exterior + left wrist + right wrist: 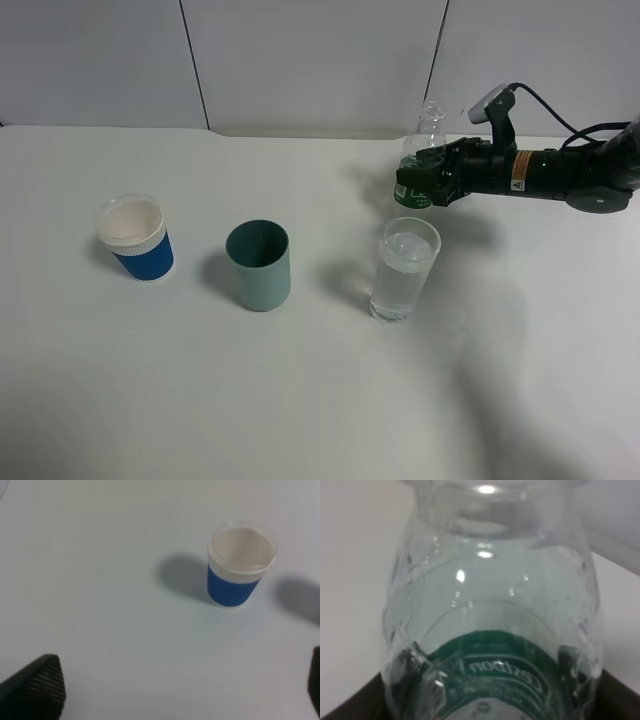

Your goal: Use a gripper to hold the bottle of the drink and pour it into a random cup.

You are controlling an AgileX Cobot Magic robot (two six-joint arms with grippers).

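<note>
With the bottle (421, 150) clamped around its green label by the right tool (418, 186), we're somewhere in the pouring step: it sits upright, or nearly so, on the counter (300, 400), just behind the clear cup (404, 270). That cup already holds a good deal of clear liquid, and up close through the right wrist view the bottle (490, 610) looks mostly empty above the label, droplets clinging to the inside, so my read is that the pour is largely done, though how much is left below the label can't be seen. Over on the other side, the left tool (180, 692) hangs wide apart and empty above the counter, with the blue cup (240, 565) ahead of it. The teal cup (258, 265) stands between the blue and the clear one, untouched as far as I can tell. Next move, I'd say: let go of the bottle gently where it already stands and draw the right tool away.
</note>
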